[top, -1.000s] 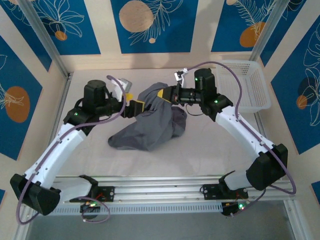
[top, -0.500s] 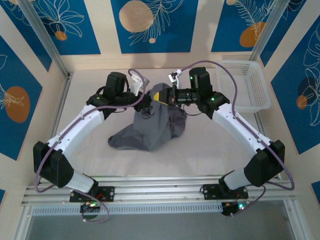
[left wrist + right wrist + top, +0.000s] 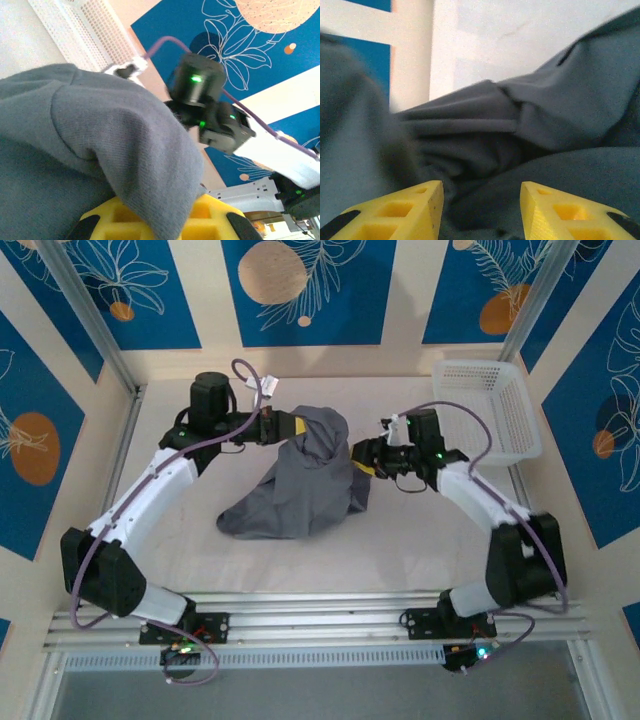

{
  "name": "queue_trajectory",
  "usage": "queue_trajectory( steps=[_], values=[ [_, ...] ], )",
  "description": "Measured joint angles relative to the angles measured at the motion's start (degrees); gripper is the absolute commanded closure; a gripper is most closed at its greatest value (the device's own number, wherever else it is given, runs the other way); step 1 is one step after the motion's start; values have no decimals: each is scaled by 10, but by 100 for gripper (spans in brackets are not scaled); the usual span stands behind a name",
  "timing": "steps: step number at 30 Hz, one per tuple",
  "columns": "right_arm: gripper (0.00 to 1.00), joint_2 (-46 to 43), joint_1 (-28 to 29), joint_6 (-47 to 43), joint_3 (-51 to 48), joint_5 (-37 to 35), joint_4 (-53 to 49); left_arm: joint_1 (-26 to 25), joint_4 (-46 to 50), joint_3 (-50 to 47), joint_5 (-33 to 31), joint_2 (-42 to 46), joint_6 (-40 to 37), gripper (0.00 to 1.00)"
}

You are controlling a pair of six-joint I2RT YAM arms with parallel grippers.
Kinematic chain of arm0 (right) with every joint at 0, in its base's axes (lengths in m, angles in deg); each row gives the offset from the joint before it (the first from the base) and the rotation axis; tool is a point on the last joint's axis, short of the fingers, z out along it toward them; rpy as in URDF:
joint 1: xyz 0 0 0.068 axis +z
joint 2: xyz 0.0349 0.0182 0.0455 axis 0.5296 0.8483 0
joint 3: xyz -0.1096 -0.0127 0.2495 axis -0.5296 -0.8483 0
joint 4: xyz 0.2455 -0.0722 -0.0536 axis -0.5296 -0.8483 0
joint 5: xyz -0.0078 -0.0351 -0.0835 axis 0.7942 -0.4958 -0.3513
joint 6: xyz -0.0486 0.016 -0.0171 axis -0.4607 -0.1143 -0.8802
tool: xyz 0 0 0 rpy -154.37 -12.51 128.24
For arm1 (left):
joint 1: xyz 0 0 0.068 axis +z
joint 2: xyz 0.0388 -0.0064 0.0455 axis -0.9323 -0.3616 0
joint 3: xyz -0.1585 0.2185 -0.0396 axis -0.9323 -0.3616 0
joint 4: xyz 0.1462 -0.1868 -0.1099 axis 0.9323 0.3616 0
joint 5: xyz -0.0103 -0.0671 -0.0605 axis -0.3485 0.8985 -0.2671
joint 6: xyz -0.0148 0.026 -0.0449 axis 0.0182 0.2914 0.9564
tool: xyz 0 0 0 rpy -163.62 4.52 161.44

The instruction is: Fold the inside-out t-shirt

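From above, my left claw (image 3: 289, 427) clenches a raised fold of the slate-grey soft cotton t-shirt (image 3: 300, 490), which lies heaped on the white table (image 3: 420, 540). My right claw (image 3: 358, 456) sits at the shirt's right edge. At my left wrist, cloth drapes over my yellow fingers (image 3: 215, 216). At my right wrist, the fingers are spread, released, with cloth just ahead.

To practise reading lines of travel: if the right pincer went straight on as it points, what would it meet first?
The right pincer, open, would likely meet the t-shirt first, at its bunched folds; depth is unclear.
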Motion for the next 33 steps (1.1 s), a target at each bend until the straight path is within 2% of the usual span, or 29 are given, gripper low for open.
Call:
queue_trajectory(
  steps=[2,5,7,9,12,15,17,21,24,27,31,33],
  values=[
    [61,-75,31,-34,-9,-55,6,0,15,2,0,-3,0,100],
    [63,-167,140,-117,-7,-149,38,0,29,4,-1,-9,0,100],
    [63,-189,216,-172,3,-199,57,0,37,5,-6,-13,0,100],
    [59,-179,252,-218,26,-239,62,0,41,6,-9,-15,0,100],
    [48,-115,262,-265,85,-291,50,0,44,8,-9,-15,2,100],
    [47,-42,262,-292,139,-322,21,0,54,14,-11,-15,1,100],
    [51,-4,262,-302,167,-324,-2,0,57,15,-20,-15,0,100],
    [84,25,266,-308,192,-324,-27,7,82,15,-40,-15,-3,100],
    [100,24,267,-296,191,-330,-44,11,101,15,-52,-15,-15,100],
    [100,11,256,-268,187,-313,-57,15,128,15,-71,-13,-40,100],
    [100,-25,213,-208,181,-210,-56,16,154,9,-108,-1,-105,76],
    [100,-43,184,-160,175,-135,-39,19,150,-12,-156,12,-140,72]
  ],
)
